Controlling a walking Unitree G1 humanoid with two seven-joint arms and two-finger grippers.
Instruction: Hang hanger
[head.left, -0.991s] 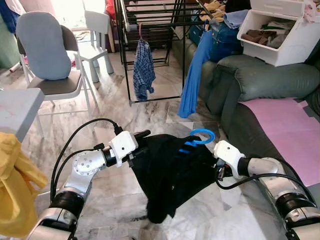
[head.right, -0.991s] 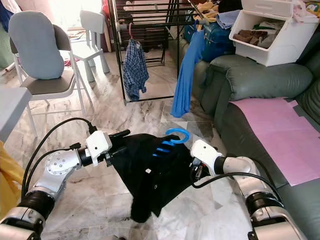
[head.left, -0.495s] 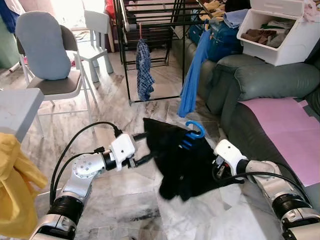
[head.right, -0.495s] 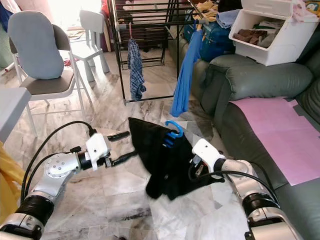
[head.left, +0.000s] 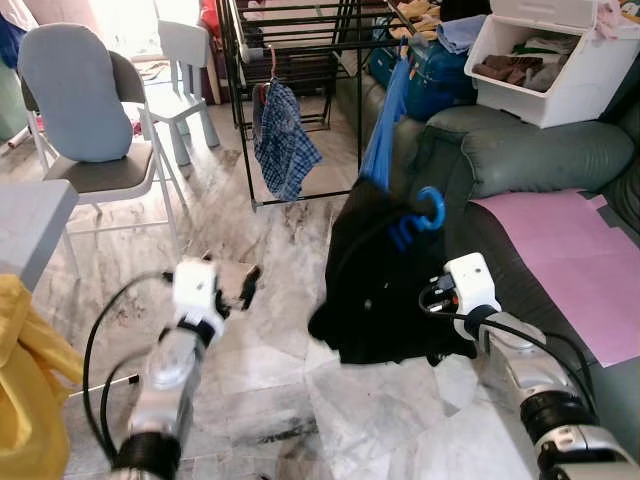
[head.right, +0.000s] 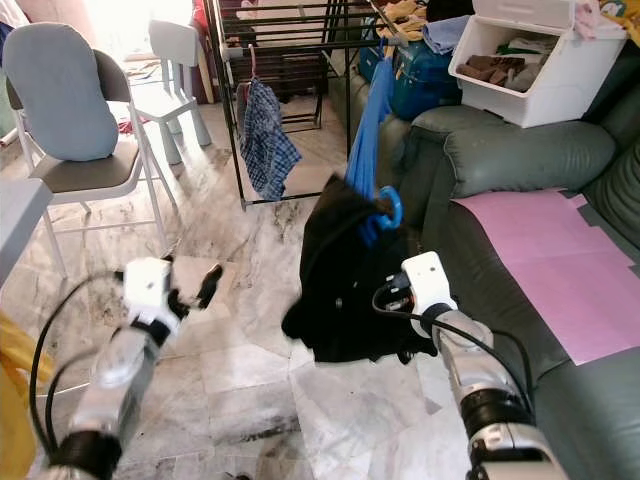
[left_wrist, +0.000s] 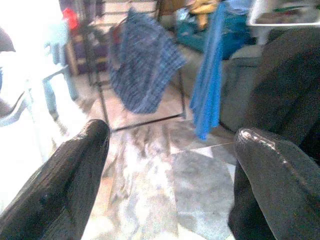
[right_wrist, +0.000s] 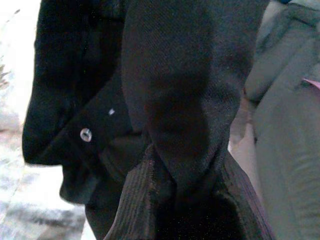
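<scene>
While unlabelled, black garment (head.left: 375, 275) on blue hanger (head.left: 422, 214)

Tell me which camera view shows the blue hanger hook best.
The left eye view: the blue hanger hook stands clear above the black garment, beside the sofa. The right eye view shows it smaller, against blue cloth. The right wrist view shows the garment, the left wrist view its edge.

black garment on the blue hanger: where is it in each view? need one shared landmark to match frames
Left eye view: black garment right of centre, held by the right gripper.
Right eye view: centre, blue hanger at its top.
Left wrist view: dark mass at the edge, beyond one finger.
Right wrist view: close up, across most of the picture.
Shared landmark: hanging blue cloth, also.
</scene>
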